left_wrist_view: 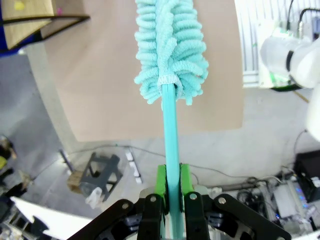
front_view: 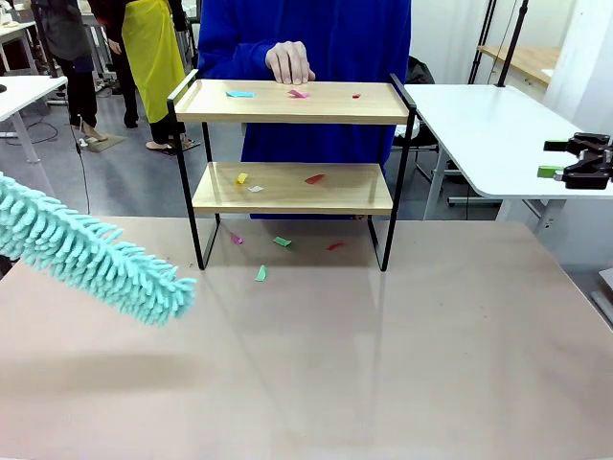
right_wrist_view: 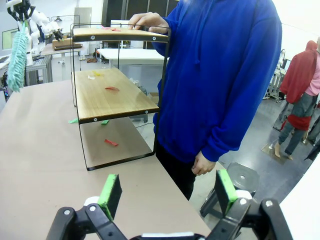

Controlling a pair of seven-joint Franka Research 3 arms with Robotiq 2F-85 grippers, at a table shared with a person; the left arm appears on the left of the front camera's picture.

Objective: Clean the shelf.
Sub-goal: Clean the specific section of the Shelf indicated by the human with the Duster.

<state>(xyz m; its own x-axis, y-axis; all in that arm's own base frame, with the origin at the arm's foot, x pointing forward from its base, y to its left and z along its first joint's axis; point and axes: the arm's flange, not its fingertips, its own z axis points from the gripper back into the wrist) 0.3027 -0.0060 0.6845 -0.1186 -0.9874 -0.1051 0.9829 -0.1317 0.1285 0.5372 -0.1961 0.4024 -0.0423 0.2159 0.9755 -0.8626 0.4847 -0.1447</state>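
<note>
Beige tabletop [front_view: 383, 364] bears a 2-board shelf [front_view: 287, 115], seemingly paper-littered; left gripper [left_wrist_view: 172, 177] clamps duster [left_wrist_view: 170, 45], right gripper [right_wrist_view: 168, 191] gapes.

So the bg: a big tan tabletop [front_view: 402, 364] is taking up the whole foreground, w/ soft light reflecting off it a bit. A white table [front_view: 479, 134] is sitting off to the right, and a second white table [front_view: 24, 91] is poking in at far left. Smooth grey floor [front_view: 124, 177] is running btwn them. Black tripod poles [front_view: 512, 43] are standing at the back right, next to a wood-top desk [front_view: 527, 59]. A grey stool [right_wrist_view: 245, 175] is sitting on the floor, and ppl [right_wrist_view: 300, 85] are hanging around farther off, one wearing red.
</note>
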